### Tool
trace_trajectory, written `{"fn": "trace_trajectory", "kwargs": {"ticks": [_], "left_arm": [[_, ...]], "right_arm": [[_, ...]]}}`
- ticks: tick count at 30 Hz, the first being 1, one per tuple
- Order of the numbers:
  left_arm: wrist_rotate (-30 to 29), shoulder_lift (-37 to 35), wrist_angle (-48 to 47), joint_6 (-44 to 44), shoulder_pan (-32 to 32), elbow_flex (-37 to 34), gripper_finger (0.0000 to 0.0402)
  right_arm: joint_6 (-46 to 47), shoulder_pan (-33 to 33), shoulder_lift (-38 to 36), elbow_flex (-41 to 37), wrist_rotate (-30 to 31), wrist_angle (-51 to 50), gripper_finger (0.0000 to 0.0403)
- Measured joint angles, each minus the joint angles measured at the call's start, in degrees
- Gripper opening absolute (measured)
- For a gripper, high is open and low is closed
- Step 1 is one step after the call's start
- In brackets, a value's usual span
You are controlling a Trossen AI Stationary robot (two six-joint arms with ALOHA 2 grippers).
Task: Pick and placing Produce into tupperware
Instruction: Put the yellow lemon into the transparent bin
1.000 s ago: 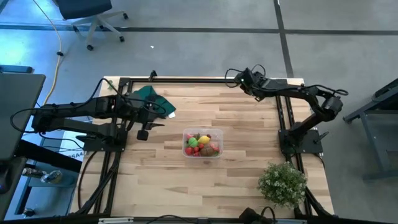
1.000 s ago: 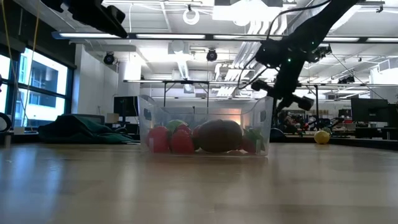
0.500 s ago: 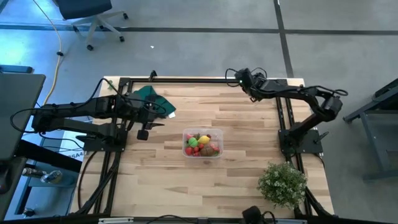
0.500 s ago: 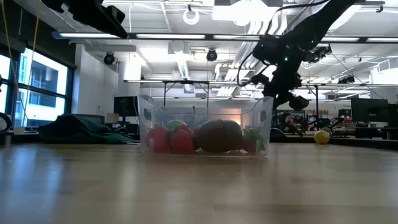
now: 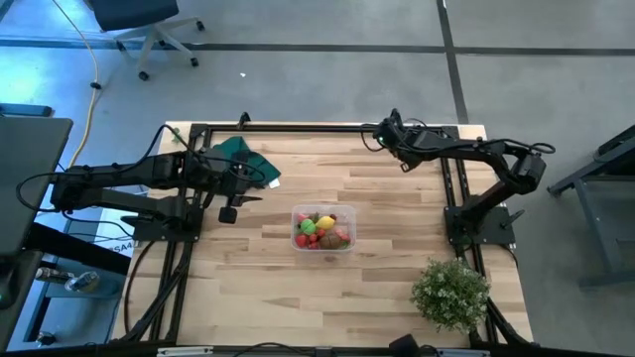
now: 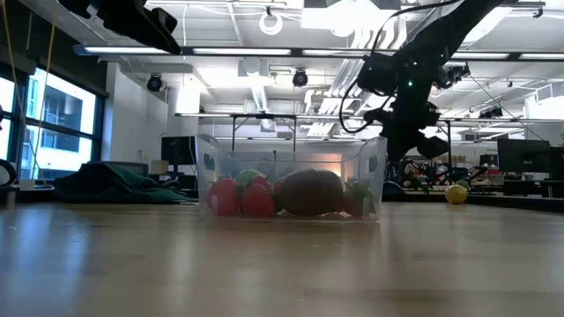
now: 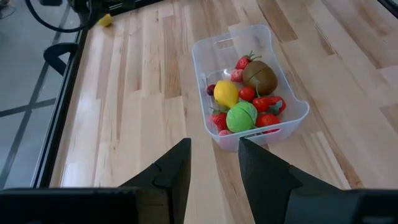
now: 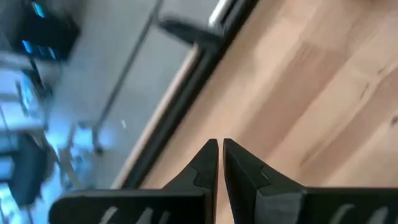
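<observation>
Where planks run: wooden table [image 5: 387, 198].

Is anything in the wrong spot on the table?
Yes. One small yellow piece lies alone near the table's edge, far from the clear tub where the other toy fruits and vegetables sit together. Nothing looks spilled or broken.

Wooden table [image 5: 387, 223] bears tupperware [image 5: 323, 229]; green cloth [image 5: 241, 158]; plant [image 5: 450, 291].

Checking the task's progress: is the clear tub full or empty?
Partly full. The tub holds a yellow piece, a green one, a brown one and several red pieces; no lid on it.
</observation>
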Motion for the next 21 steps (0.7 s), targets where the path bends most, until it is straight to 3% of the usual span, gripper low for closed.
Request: {"fn": "trace_trajectory", "kwargs": {"ticks": [8, 18, 21], "left_arm": [[0.0, 0.0, 0.0, 0.0, 0.0, 0.0, 0.0122], [0.0, 0.0, 0.0, 0.0, 0.0, 0.0, 0.0122], [0.0, 0.0, 0.0, 0.0, 0.0, 0.0, 0.0122]], "right_arm": [[-1.8, 0.0, 0.0, 0.0, -15.7, 0.4, 0.0016], [-1.9, 0.0, 0.1, 0.0, -15.4, 1.7, 0.0016], [-2.0, 0.0, 0.1, 0.0, -12.0, 2.8, 0.0016]]}}
